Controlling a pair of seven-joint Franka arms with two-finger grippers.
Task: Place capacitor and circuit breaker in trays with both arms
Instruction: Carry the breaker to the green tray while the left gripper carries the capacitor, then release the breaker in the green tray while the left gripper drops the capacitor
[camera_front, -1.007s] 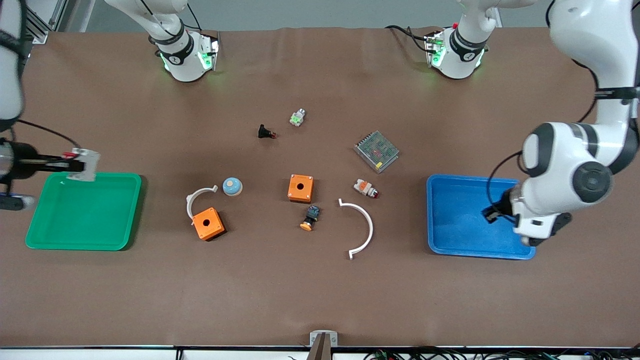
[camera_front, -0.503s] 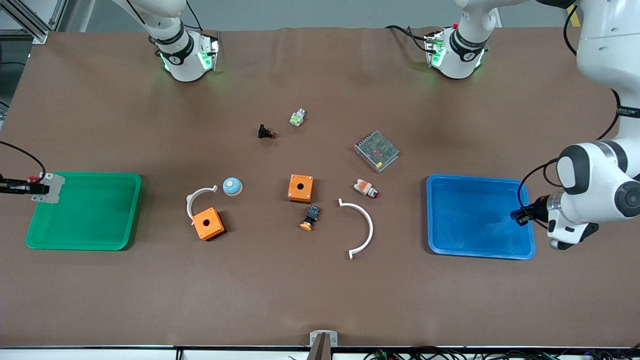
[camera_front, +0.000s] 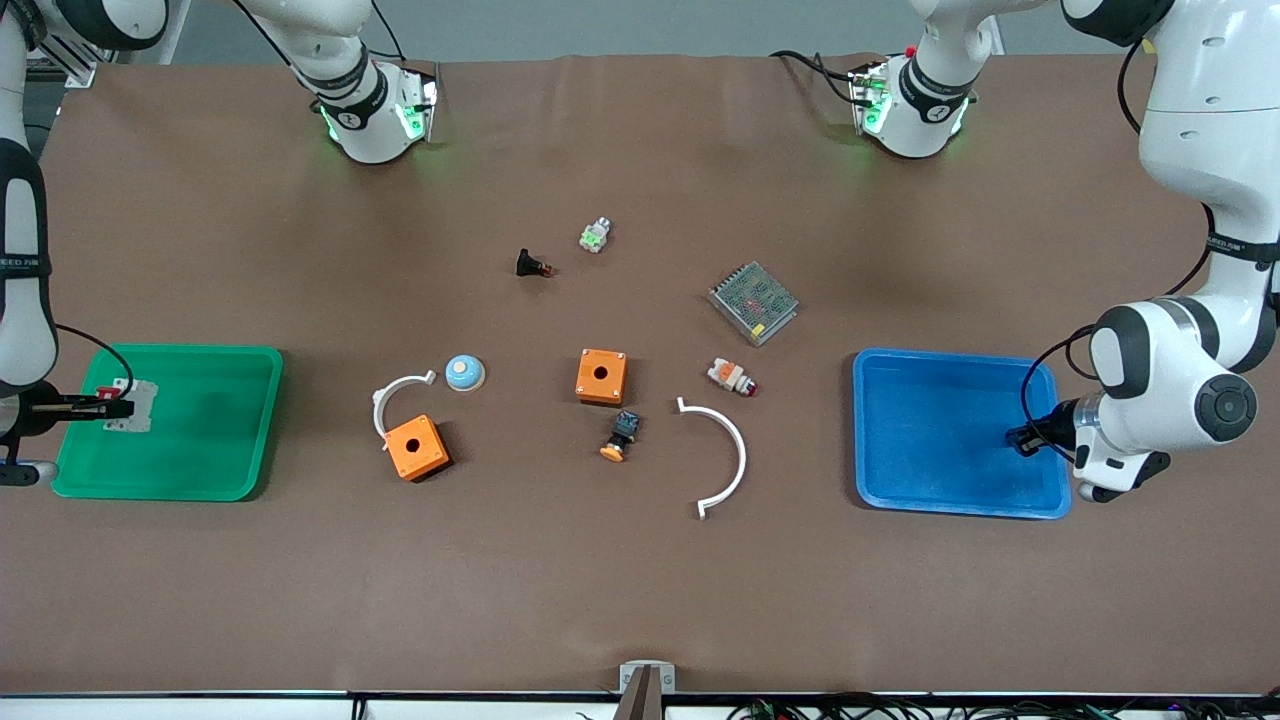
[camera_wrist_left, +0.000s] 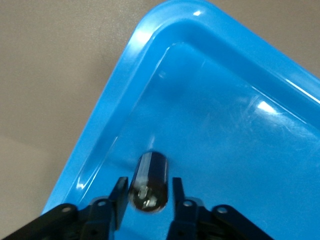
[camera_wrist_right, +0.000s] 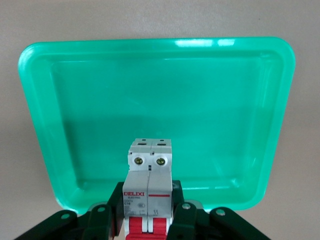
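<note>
The capacitor (camera_wrist_left: 149, 180), a stubby black cylinder, lies between the fingers of my left gripper (camera_wrist_left: 148, 187), low over the blue tray (camera_wrist_left: 225, 125). One finger touches it and the other stands clear of it, so the gripper is open. In the front view my left gripper (camera_front: 1015, 438) is over the blue tray (camera_front: 930, 430), at its edge toward the left arm's end. My right gripper (camera_front: 105, 407) is shut on the white-and-grey circuit breaker (camera_front: 133, 406) with red levers, over the green tray (camera_front: 200, 440). The breaker (camera_wrist_right: 149, 185) also shows over the green tray (camera_wrist_right: 150, 100) in the right wrist view.
Between the trays lie two orange boxes (camera_front: 601, 376) (camera_front: 416, 447), two white arc pieces (camera_front: 735, 455) (camera_front: 390, 400), a metal mesh box (camera_front: 753, 302), a blue dome (camera_front: 465, 373) and several small buttons (camera_front: 731, 376) (camera_front: 621, 435) (camera_front: 531, 265) (camera_front: 594, 236).
My right gripper has carried the circuit breaker in from the tray's edge to over its floor. My left gripper has come down over the blue tray.
</note>
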